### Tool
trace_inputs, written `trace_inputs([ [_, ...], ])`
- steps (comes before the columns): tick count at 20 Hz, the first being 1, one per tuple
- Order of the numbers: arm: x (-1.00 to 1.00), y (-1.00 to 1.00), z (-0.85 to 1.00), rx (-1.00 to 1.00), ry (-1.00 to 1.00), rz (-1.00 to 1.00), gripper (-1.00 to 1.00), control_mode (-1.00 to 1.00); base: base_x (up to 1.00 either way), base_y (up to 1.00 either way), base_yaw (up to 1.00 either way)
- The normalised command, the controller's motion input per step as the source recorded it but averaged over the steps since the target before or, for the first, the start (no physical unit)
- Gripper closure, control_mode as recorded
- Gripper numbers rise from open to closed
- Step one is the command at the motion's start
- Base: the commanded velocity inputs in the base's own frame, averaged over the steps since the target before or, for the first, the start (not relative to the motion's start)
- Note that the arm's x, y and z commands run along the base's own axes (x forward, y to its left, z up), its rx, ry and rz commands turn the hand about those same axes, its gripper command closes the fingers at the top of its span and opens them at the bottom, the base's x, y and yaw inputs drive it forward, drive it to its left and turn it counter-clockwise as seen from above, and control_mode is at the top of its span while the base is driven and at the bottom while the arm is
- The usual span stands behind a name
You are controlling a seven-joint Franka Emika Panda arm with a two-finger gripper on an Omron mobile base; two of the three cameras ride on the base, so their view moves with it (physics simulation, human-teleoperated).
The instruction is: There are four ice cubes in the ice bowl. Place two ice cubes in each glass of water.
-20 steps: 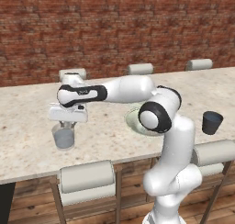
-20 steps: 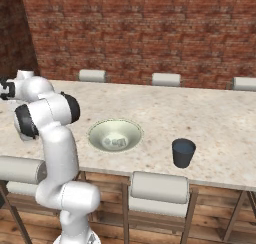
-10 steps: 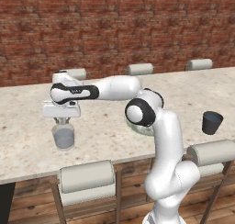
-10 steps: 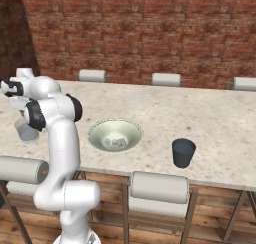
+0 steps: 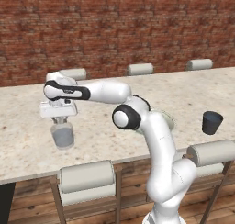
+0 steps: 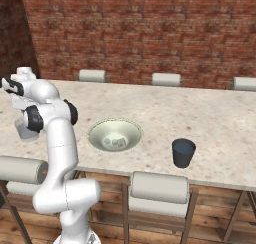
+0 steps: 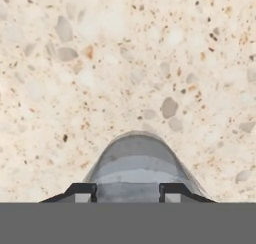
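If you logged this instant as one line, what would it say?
gripper: over see-through glass, grip unclear | ice bowl: cubes inside | dark glass: untouched

The see-through glass stands alone near the left end of the desk, with bare speckled stone on every side of it, and the jaws hang directly over its mouth. The ice bowl and the dark glass stand well apart to the right, with open surface between them. Chair backs line the near edge, their tops slightly above desk height.
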Motion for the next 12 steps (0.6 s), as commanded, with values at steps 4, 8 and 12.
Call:
trace_inputs([
  [4,-0.33,-0.24,-0.09,0.01,0.02,-0.02,1.0,-1.0,0.0,0.0,0.0],
  [8,-0.51,-0.42,0.0,0.07,0.0,-0.06,1.0,-1.0,0.0,0.0,0.0],
  [12,-0.39,-0.49,0.0,0.11,-0.05,-0.08,1.0,-1.0,0.0,0.0,0.0],
])
